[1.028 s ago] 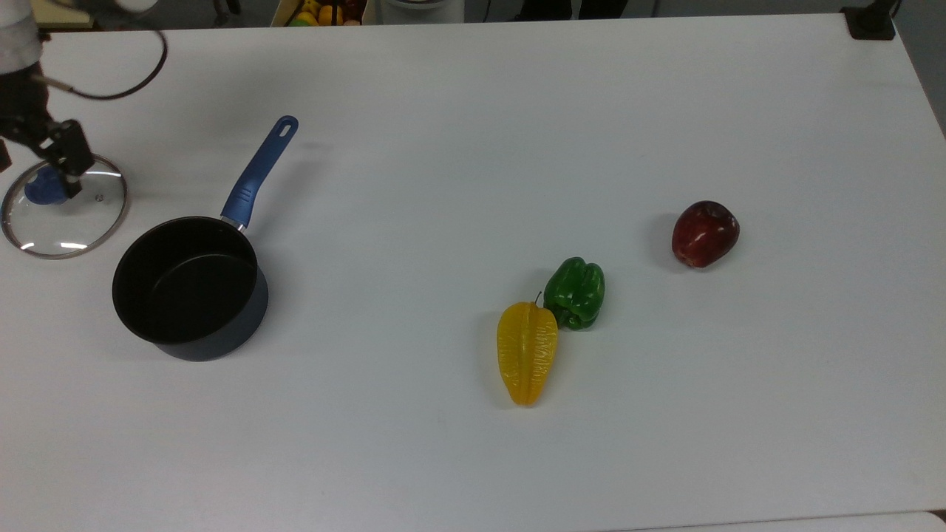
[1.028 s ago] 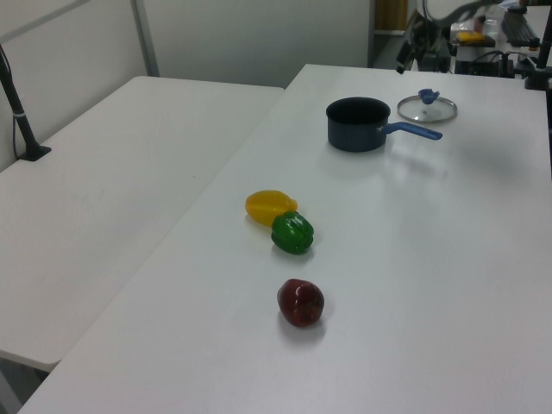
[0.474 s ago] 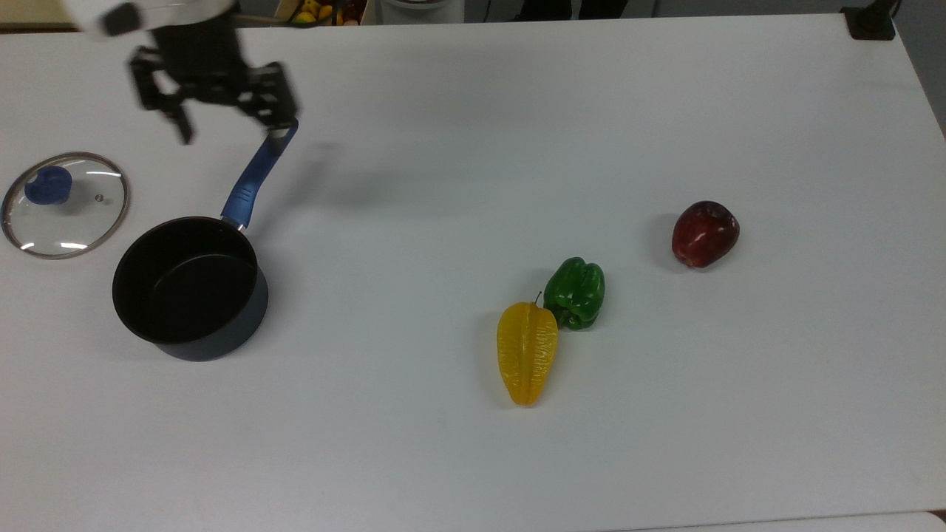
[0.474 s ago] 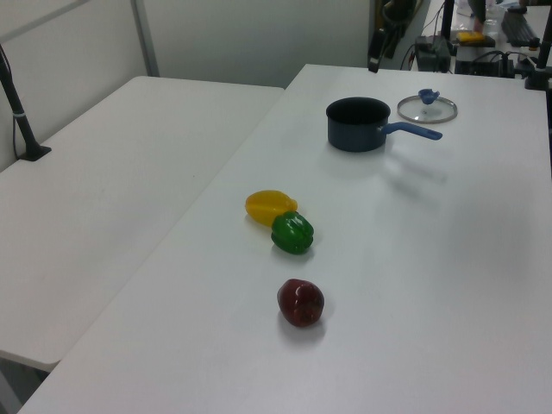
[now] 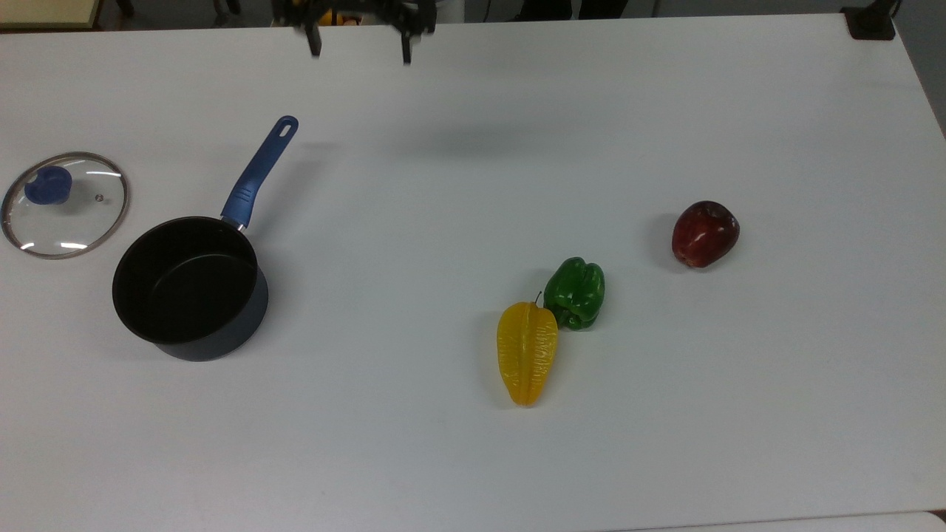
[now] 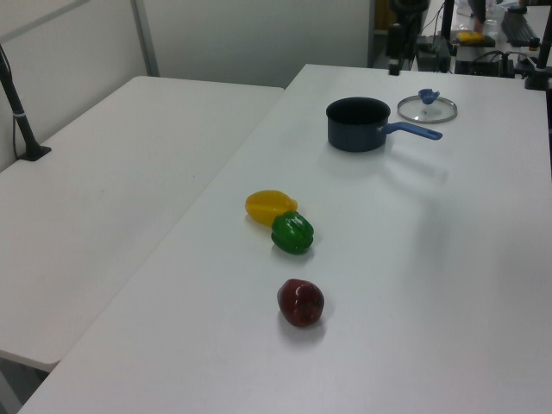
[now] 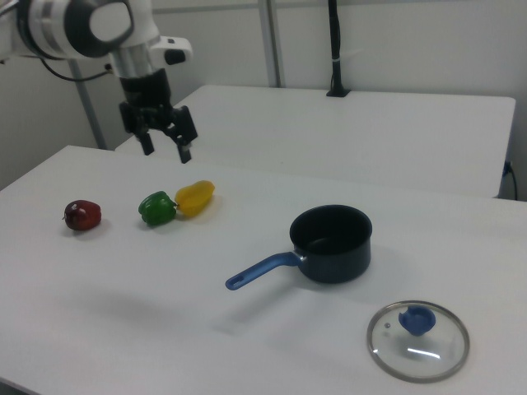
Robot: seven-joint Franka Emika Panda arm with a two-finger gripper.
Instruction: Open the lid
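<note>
The lid (image 5: pixel 65 205) lies flat on the white table (image 5: pixel 665 111), knob (image 5: pixel 48 185) up, at the far left of the top view. It sits off the pan (image 5: pixel 191 288) and just beside it, apart from the pan's rim, with a small vent hole showing in the glass near the knob. In the right view the lid (image 7: pixel 418 340) is at the lower right of the frame, in front of the pan (image 7: pixel 332 243). In the left view it (image 6: pixel 427 107) is at the upper right, just behind the pan's handle.

The pan stands open and upright, dark inside. In the top view its blue handle (image 5: pixel 259 174) points toward the upper right.

The gripper (image 7: pixel 164 149) hangs high above the table in the upper left of the right view, its two fingers spread apart and holding nothing. In the top view it (image 5: pixel 360 44) is at the top edge, slightly left of centre and well away from the lid. In the left view a dark part of it (image 6: pixel 395 39) shows at the top of the frame, behind the pan.

Three pieces of produce lie on the table, well apart from the pan. A yellow fruit (image 5: pixel 526 353) and a green pepper (image 5: pixel 576 292) touch each other near the middle of the top view. A red apple (image 5: pixel 704 233) sits alone farther to the right.
</note>
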